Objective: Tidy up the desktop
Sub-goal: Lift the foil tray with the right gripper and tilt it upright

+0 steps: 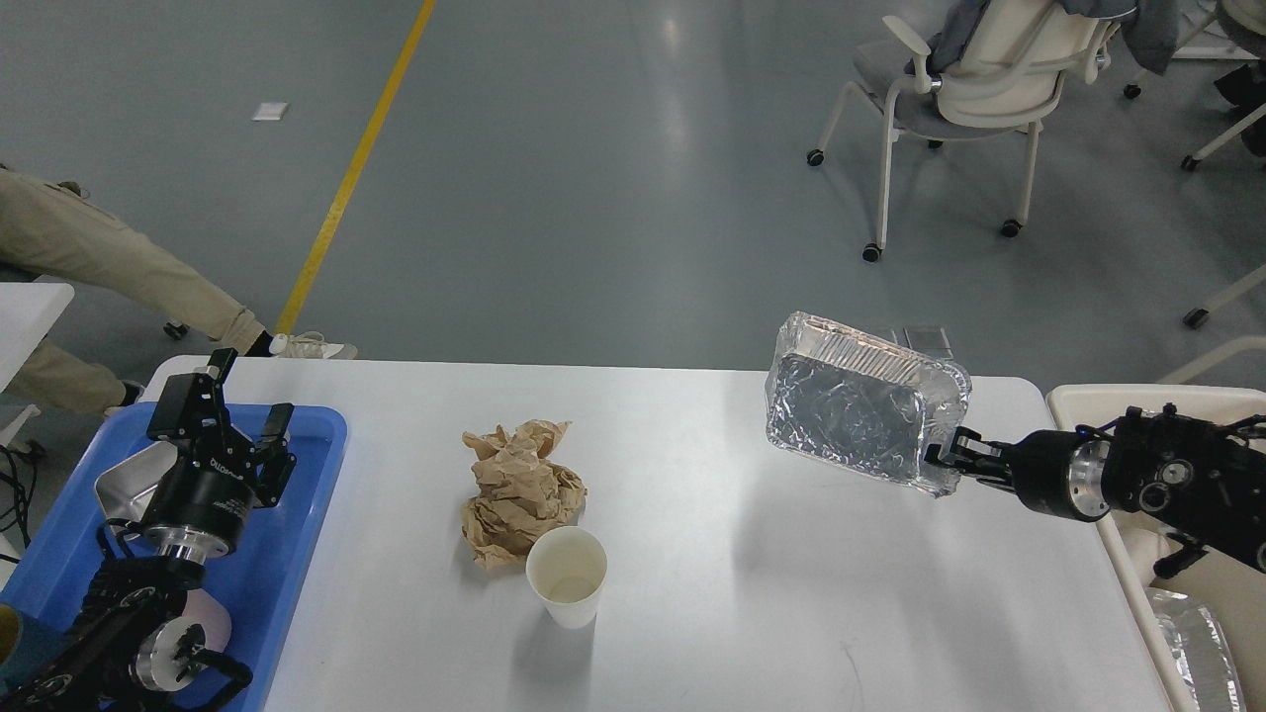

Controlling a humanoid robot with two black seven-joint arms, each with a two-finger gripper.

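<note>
The white desktop [692, 593] fills the lower half of the head view. My right gripper [945, 460] is shut on the corner of a silver foil tray [860, 405] and holds it tilted in the air above the desktop's right part. A crumpled brown paper [519, 489] lies left of the middle, with a white paper cup [567, 576] upright just in front of it. My left gripper [242, 400] is open and empty above the blue tray [297, 554] at the left edge.
A metal dish [129, 485] lies in the blue tray under my left arm. A cream bin [1147, 435] stands off the right edge, with another foil tray [1192, 643] inside. A person's leg and chairs are on the floor beyond.
</note>
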